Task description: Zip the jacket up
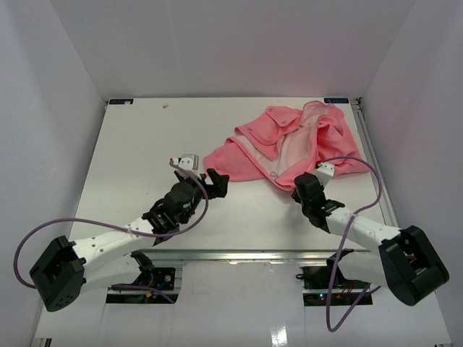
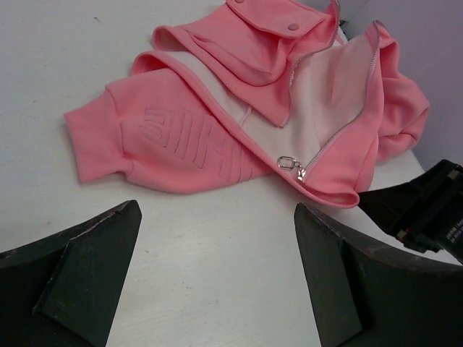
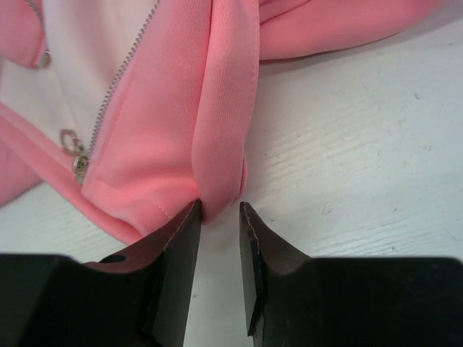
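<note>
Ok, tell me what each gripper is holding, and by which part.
The right gripper is opening, holding nothing, just by the jacket's bottom hem, beside the lower end of the zipper. The left gripper is open, holding nothing.

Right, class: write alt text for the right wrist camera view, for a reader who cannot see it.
Two black jaws, narrowly parted, meet a folded edge of a salmon-pink jacket at their tips; whether they pinch it is unclear. Left in frame, a silver zipper pull lies by the paler lining, on a white table.
</note>
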`<state>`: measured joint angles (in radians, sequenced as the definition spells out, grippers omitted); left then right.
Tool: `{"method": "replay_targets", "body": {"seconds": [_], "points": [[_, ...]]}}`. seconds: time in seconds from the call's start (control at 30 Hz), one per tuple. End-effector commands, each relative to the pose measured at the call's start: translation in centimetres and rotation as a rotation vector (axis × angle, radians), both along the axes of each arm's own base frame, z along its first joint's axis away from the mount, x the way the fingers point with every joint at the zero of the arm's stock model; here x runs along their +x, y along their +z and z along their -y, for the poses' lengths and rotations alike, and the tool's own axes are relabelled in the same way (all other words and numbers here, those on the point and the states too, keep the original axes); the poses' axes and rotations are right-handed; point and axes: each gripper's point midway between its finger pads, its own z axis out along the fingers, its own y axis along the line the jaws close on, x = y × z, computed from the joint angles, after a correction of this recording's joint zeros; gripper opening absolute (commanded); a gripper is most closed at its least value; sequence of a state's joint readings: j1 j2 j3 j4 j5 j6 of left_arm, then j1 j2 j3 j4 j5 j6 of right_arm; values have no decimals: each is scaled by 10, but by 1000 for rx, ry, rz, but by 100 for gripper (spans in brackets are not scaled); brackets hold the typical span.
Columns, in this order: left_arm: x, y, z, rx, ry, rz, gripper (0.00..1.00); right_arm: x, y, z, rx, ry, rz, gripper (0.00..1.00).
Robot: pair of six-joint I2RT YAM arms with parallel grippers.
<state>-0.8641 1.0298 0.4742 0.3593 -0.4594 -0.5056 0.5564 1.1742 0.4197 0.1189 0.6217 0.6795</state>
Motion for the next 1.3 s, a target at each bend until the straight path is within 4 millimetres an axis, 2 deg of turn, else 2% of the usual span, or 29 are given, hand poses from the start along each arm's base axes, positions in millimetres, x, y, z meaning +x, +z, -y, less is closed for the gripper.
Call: {"method": "replay_targets", "body": {"seconds": [0.0,0.17,0.23,0.27,0.4,0.53,0.67,0.73,0.83,0.93,1.0,1.07,1.17,1.2,1.27], "points": [[31,13,13,-44,-19,-25,98,4,42,-13,132,26,131,41],[95,-7,31,54,13,-90,95,2,78,-17,126,102,217,49],[114,-14,41,48,-31,-111,92,6,89,-20,106,120,220,50],[120,-16,44,37,-59,-110,91,9,87,-22,90,124,203,50],[113,-17,86,37,-325,-44,88,18,78,-23,60,100,154,50],[111,-33,121,84,-527,-55,82,26,59,-21,46,77,132,50],[101,-42,133,63,-624,-60,81,38,39,-29,45,99,100,49],[97,-45,136,56,-654,-61,81,37,26,-29,34,98,65,49],[89,-49,144,42,-725,-72,79,26,2,-25,41,83,22,49],[81,-49,160,47,-815,-79,77,10,-6,-19,70,88,37,49],[80,-49,175,93,-864,-70,77,0,-7,-12,76,83,55,49],[82,-34,193,120,-897,-28,77,-3,4,-10,99,85,101,49],[85,-47,206,175,-937,-46,77,-10,5,-5,110,86,124,49],[87,-44,210,178,-946,-37,77,-12,7,-5,117,92,133,49],[90,-52,215,190,-967,-40,77,-13,14,-7,132,106,157,49]]}}
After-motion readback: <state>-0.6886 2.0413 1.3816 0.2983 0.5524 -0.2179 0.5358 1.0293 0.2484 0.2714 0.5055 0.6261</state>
